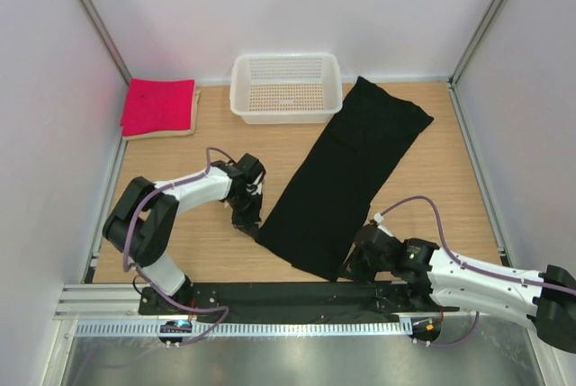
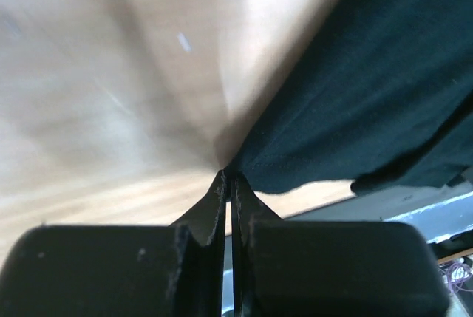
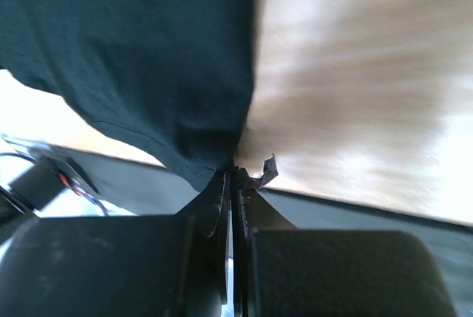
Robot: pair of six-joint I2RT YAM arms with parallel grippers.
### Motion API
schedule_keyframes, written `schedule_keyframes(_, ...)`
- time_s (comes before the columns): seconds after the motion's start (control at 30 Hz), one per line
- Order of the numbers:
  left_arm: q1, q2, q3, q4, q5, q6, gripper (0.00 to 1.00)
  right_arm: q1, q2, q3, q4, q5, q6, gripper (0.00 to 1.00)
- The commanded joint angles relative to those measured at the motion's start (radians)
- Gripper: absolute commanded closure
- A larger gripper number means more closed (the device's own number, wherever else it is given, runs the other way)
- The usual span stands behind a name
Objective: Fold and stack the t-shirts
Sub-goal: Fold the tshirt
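A: Top external view, quick: where's the black t-shirt (image 1: pixel 346 179) relative to your grippers?

B: It lies flat as 1 long strip on the table (image 1: pixel 423 224), long axis diagonal, near-left to far-right. Your 2 grippers sit at its near end: left gripper (image 1: pixel 250 221) at the near-left corner, right gripper (image 1: pixel 357 264) at the near-right corner. All the cloth runs away from both, toward the far right.

A: Jaws?

B: Both clamped tight, no gap in either wrist view. Each pinches a bit of the black hem at its tips. Nothing else in them.

A: Which arm is nearer the far end?

B: Neither by much; the right one is on the side the strip leans toward. I judge the next move is carrying the near hem along that diagonal, so you take both corners far-right together, or the fold skews.

A: Room?

B: Far end of the shirt is near the back right corner of the table. White basket (image 1: pixel 286 116) is just beside the strip's far-left edge, so watch your left arm there. Near hem is right at the table's near edge by the base rail (image 1: pixel 270 294). Pink t-shirt (image 1: pixel 159 105) sits folded on the beige t-shirt (image 1: pixel 157 134), far left, well apart.
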Motion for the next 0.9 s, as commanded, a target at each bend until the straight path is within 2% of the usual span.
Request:
schedule_keyframes(0.0, -0.037, -0.096, -0.028, -0.047, -0.046, -0.065, 1.00, 0.032, -0.079, -0.013, -0.130, -0.033, -0.020, 0.99)
schedule_keyframes(0.17, -0.055, -0.159, -0.022, -0.099, -0.060, -0.073, 1.00, 0.054, -0.119, 0.036, -0.187, -0.006, -0.026, 0.99)
schedule_keyframes(0.43, -0.065, -0.104, 0.171, -0.195, -0.098, -0.010, 1.00, 0.022, 0.042, 0.220, -0.207, 0.142, -0.121, 0.99)
schedule_keyframes(0.53, -0.065, -0.053, 0.275, -0.237, -0.109, 0.012, 1.00, -0.076, 0.082, 0.279, -0.222, 0.125, -0.187, 0.99)
schedule_keyframes(0.67, -0.065, 0.017, 0.427, -0.280, -0.124, 0.047, 1.00, -0.295, 0.075, 0.331, -0.271, 0.042, -0.317, 0.99)
schedule_keyframes(0.7, -0.065, 0.034, 0.494, -0.293, -0.123, 0.052, 1.00, -0.385, 0.078, 0.357, -0.301, 0.034, -0.384, 0.99)
schedule_keyframes(0.87, -0.065, 0.175, 0.708, -0.318, -0.127, 0.070, 1.00, -0.581, 0.140, 0.467, -0.378, -0.055, -0.573, 0.99)
